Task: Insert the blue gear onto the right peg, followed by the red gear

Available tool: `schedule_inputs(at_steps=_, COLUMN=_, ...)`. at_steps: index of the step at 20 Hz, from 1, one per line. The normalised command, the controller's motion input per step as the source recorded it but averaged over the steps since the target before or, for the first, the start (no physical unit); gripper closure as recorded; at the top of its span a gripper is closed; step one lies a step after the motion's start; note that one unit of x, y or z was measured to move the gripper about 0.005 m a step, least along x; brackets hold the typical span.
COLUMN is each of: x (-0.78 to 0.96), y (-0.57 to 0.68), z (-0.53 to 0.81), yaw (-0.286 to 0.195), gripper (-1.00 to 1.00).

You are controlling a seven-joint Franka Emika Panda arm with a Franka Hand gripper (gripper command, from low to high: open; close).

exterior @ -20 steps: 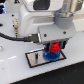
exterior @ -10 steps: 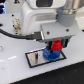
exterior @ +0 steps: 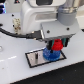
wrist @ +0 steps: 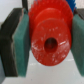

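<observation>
Clamped on the red gear (wrist: pixel 49 40), the gripper (exterior: pixel 58 46) hung just above the blue gear (exterior: pixel 49 54) already on the grey plate (exterior: pixel 34 59), so I'd say a straight, centred descent mattered most.

**Around the work area**

Grey rectangular plate (exterior: pixel 35 58) with a dark rim, lying flat on a white tabletop (exterior: pixel 15 70). Black cable (exterior: pixel 11 33) curving in from the exterior view's left. Blurred white structure (exterior: pixel 7 12) at the back.
</observation>
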Motion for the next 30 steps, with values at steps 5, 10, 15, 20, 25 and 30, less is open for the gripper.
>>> schedule_inputs(at_steps=5, x=0.15, y=-0.09, z=-0.12, yaw=0.000, gripper=1.00)
schedule_inputs(at_steps=10, x=0.06, y=0.00, z=-0.01, yaw=0.000, gripper=1.00)
schedule_inputs(at_steps=15, x=0.20, y=-0.01, z=0.14, yaw=0.000, gripper=1.00)
schedule_inputs(at_steps=20, x=0.02, y=-0.03, z=0.08, yaw=0.000, gripper=1.00)
schedule_inputs(at_steps=25, x=-0.23, y=-0.05, z=0.15, yaw=0.000, gripper=1.00)
schedule_inputs(at_steps=30, x=0.20, y=-0.05, z=0.28, yaw=0.000, gripper=1.00)
